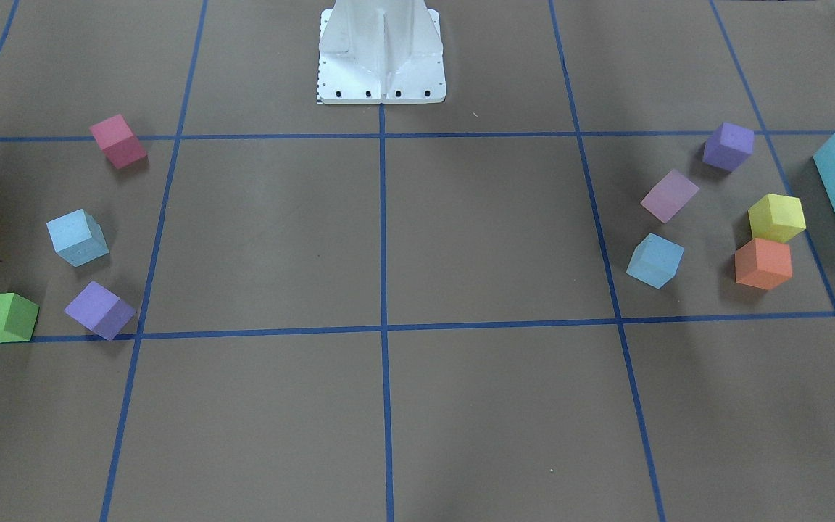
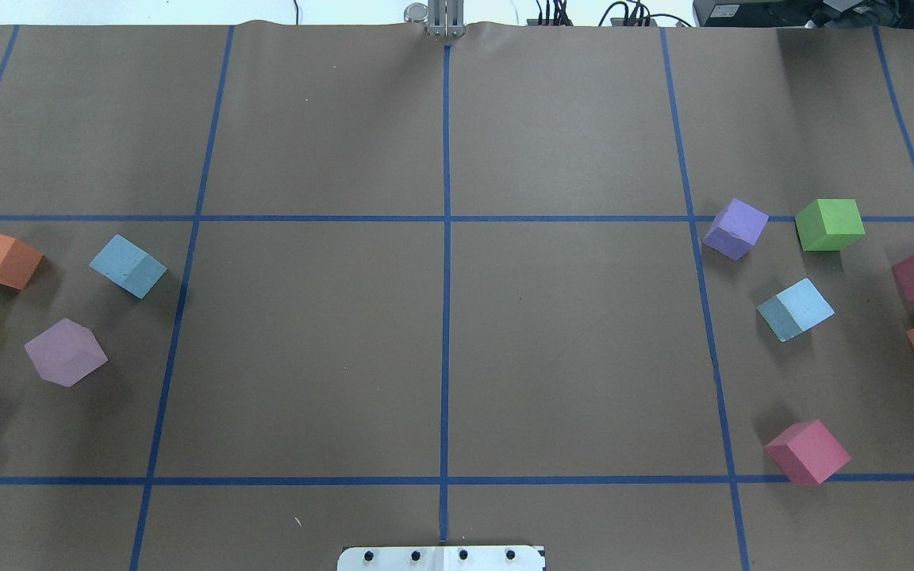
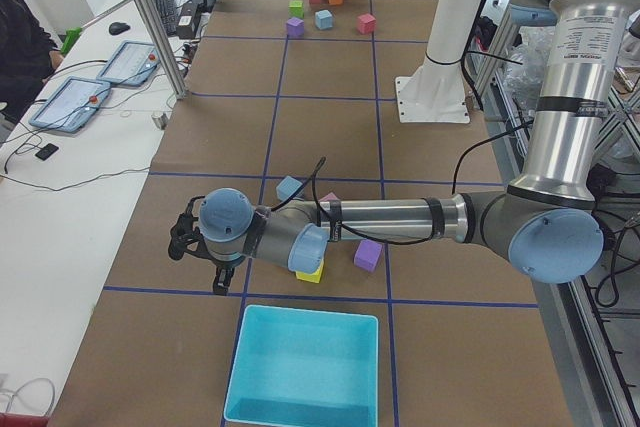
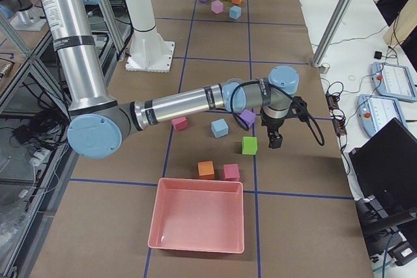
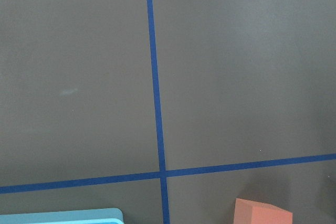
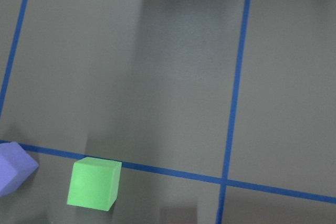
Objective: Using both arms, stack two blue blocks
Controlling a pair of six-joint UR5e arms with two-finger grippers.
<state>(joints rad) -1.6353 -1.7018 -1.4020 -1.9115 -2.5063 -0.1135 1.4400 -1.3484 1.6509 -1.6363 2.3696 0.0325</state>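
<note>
One pale blue block [image 1: 654, 260] lies on the robot's left side, next to a pale purple cube; it also shows in the overhead view [image 2: 128, 266] and the exterior left view [image 3: 290, 188]. The other blue block [image 1: 77, 237] lies on the robot's right side, seen too from overhead [image 2: 795, 308] and from the right [image 4: 219, 127]. The left gripper [image 3: 215, 277] hangs over the table beyond its block, near the operators' edge. The right gripper [image 4: 274, 140] hangs just past a green cube. Both show only in the side views, so I cannot tell whether they are open or shut.
A turquoise box [image 3: 305, 367] stands at the left end and a pink tray [image 4: 197, 216] at the right end. Orange [image 1: 762, 263], yellow [image 1: 775, 217], purple [image 1: 728, 146], green [image 2: 828, 224] and pink [image 2: 808, 451] cubes lie around the blue blocks. The white mounting base [image 1: 381, 72] stands mid-table.
</note>
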